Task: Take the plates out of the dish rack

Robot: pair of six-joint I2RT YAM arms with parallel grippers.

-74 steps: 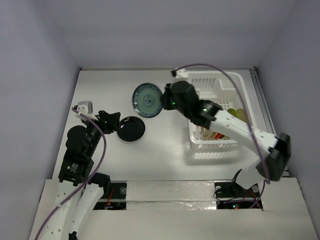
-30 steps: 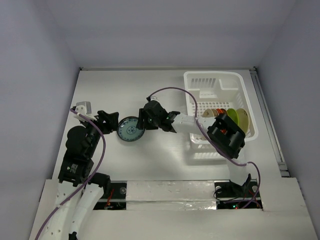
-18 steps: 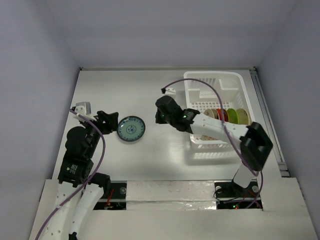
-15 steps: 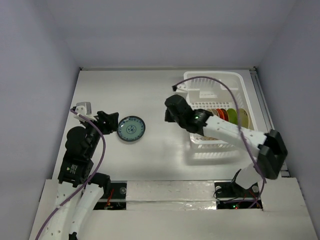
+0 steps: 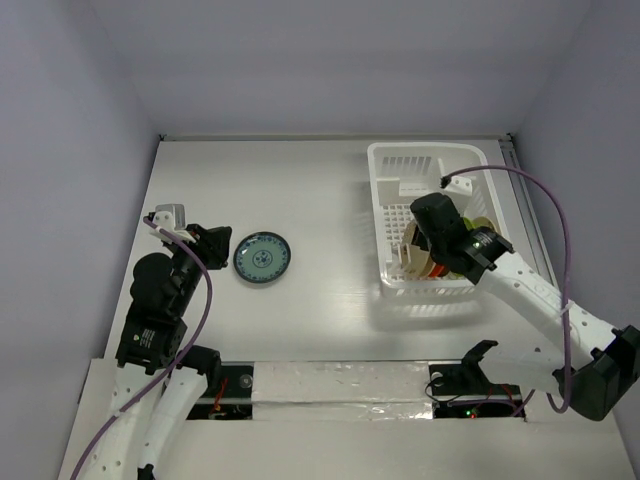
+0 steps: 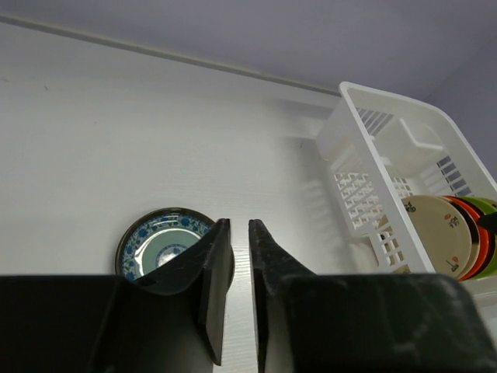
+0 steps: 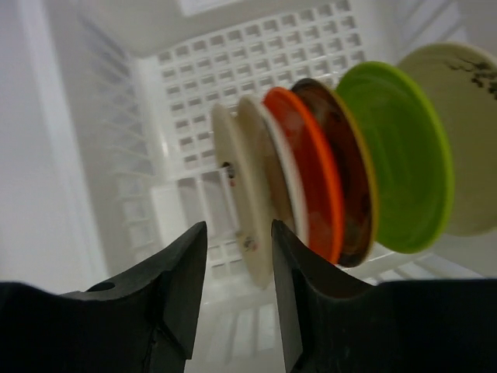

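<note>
A teal patterned plate lies flat on the table, and its rim also shows behind my left finger. My left gripper sits just left of that plate, its jaws drawn to a narrow slit with nothing in it. The white dish rack holds upright plates: cream, orange-red, tan-brown, yellow-green and another cream one. My right gripper hangs open inside the rack. The first cream plate's rim lies in line with the gap between its jaws, just beyond the fingertips.
The rack stands at the table's right side, close to the right wall. A purple cable loops over the rack's right edge. White walls close off the table at the back and on both sides.
My right arm has left the teal plate on the table and swung back over the rack, jaws open. My left gripper has closed to a slit.
</note>
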